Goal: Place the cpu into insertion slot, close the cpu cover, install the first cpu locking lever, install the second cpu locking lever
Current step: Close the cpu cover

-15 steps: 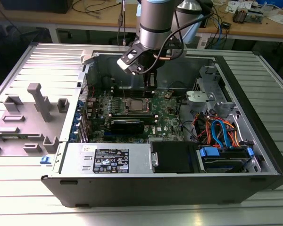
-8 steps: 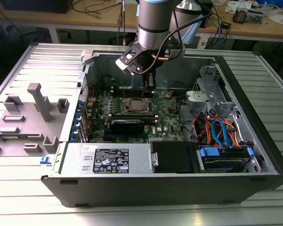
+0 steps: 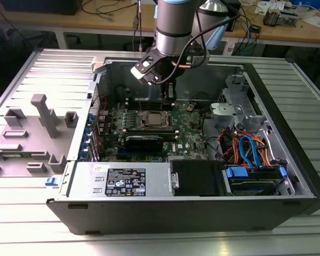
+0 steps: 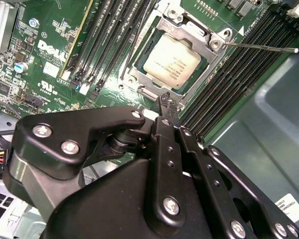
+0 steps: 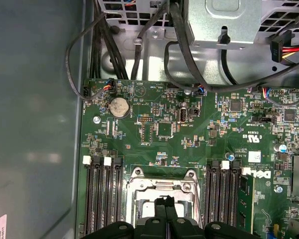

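The cpu [image 4: 170,62] lies flat in the insertion slot [image 3: 152,120], its dull silver top showing through a square window. The shiny cpu cover [image 4: 139,74] lies down over it as a frame around the chip. A thin metal locking lever [image 4: 261,48] juts out from one socket corner, over the black memory slots. My gripper [image 4: 164,101] is shut with nothing between its fingers, its tips just above the edge of the socket. In the first wrist view the gripper [image 5: 165,201] hangs over the slot [image 5: 139,190]. In the exterior view the gripper [image 3: 168,98] hovers just behind the socket.
Long black memory slots [image 4: 239,74] flank the socket on both sides. The open case holds a power supply [image 3: 122,181], a drive cage [image 3: 256,178] with orange and blue cables, and black cables [image 5: 189,59] beyond the board. Grey fixtures [image 3: 42,114] stand outside on the exterior view's left.
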Controlling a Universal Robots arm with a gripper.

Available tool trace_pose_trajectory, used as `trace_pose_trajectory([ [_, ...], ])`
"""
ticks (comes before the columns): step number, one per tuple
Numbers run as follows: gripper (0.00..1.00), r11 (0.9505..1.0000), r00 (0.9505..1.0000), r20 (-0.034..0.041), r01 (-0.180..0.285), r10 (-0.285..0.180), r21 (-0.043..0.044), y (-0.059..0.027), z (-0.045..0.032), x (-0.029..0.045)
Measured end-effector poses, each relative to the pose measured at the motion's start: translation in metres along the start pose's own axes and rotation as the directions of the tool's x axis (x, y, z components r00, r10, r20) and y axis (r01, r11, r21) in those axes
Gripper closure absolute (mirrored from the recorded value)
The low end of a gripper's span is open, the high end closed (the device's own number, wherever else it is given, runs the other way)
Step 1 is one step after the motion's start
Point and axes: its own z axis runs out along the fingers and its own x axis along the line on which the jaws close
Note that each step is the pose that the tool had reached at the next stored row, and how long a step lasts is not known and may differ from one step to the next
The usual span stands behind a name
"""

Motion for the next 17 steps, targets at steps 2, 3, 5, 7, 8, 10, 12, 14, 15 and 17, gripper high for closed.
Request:
trace_pose_trajectory([
  [2, 0.89, 1.0000, 1.0000, -0.0001, 0.000, 0.000, 0.0000, -0.0005, 0.0000, 0.0001],
  [3, 0.89, 1.0000, 1.0000, -0.0002, 0.000, 0.000, -0.0001, -0.0011, 0.0001, 0.0001],
  [5, 0.89, 1.0000, 1.0000, 0.0000, 0.001, -0.001, 0.0000, -0.0043, 0.0006, 0.0002],
  [7, 0.89, 1.0000, 1.0000, 0.0000, 0.004, -0.004, 0.0000, -0.0104, 0.0018, 0.0005],
  [8, 0.89, 1.0000, 1.0000, -0.0001, 0.005, -0.005, -0.0001, -0.0134, 0.0026, 0.0007],
  [10, 0.89, 1.0000, 1.0000, -0.0001, 0.009, -0.009, -0.0002, -0.0186, 0.0044, 0.0010],
  [12, 0.89, 0.9999, 0.9999, 0.0000, 0.012, -0.012, -0.0002, -0.0226, 0.0061, 0.0012],
  [14, 0.89, 0.9998, 0.9998, 0.0000, 0.019, -0.019, -0.0004, -0.0281, 0.0085, 0.0014],
  [15, 0.89, 0.9997, 0.9997, 0.0000, 0.026, -0.026, -0.0005, -0.0309, 0.0101, 0.0015],
  [17, 0.89, 0.9994, 0.9994, 0.0000, 0.034, -0.034, -0.0007, -0.0336, 0.0119, 0.0016],
])
